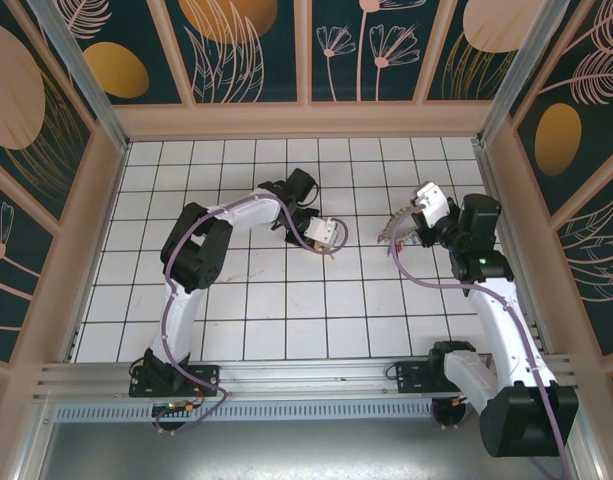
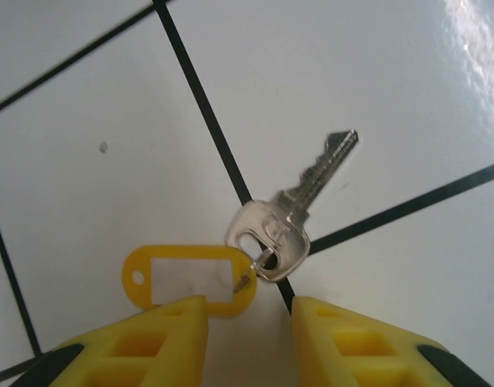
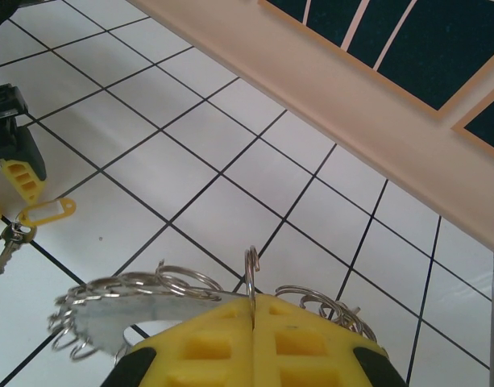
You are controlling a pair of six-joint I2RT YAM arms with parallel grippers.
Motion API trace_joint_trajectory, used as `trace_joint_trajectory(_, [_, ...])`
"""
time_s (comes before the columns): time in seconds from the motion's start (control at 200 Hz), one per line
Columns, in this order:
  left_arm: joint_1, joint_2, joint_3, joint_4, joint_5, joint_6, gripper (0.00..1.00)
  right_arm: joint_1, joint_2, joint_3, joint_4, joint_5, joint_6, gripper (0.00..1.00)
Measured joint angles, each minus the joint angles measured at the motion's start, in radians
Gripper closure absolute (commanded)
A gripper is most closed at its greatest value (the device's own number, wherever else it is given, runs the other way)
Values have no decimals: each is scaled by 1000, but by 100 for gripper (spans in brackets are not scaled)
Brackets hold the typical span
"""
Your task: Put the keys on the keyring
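My left gripper (image 2: pixel 248 308) hangs low over the table (image 2: pixel 375 72), its yellow fingers (image 2: pixel 166 339) parted a narrow way with nothing between them. The key (image 2: pixel 288 227) lies flat just ahead of this gripper. Its silver head is close in front of the gap, and its blade points away and toward the right of the wrist view. The head rests where two dark tile lines cross. A yellow tag (image 2: pixel 190 278) with a white label hangs from the head by a small ring and lies flat ahead of the finger on the left of that view. That fingertip covers the tag's near edge; I cannot tell whether they touch.

My right gripper (image 3: pixel 255 305) is well apart from the left gripper, off to its right. Its fingers are pressed together on the keyring (image 3: pixel 110 313) — one thin wire loop stands upright in the seam between them. The rest spreads to both sides above the tiles — a flat grey metal piece with a jagged edge and a bunch of wire loops on one side, more loops on the other.
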Motion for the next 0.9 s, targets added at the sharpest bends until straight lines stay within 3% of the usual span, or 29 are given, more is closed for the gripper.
trace_joint_trajectory(0.716, [0,34,59,-26,43,0,76,0,0,0,-19,-19,-18,100])
trace_joint_trajectory(0.901, [0,34,66,-40,40,0,74,0,0,0,-19,-19,-18,100])
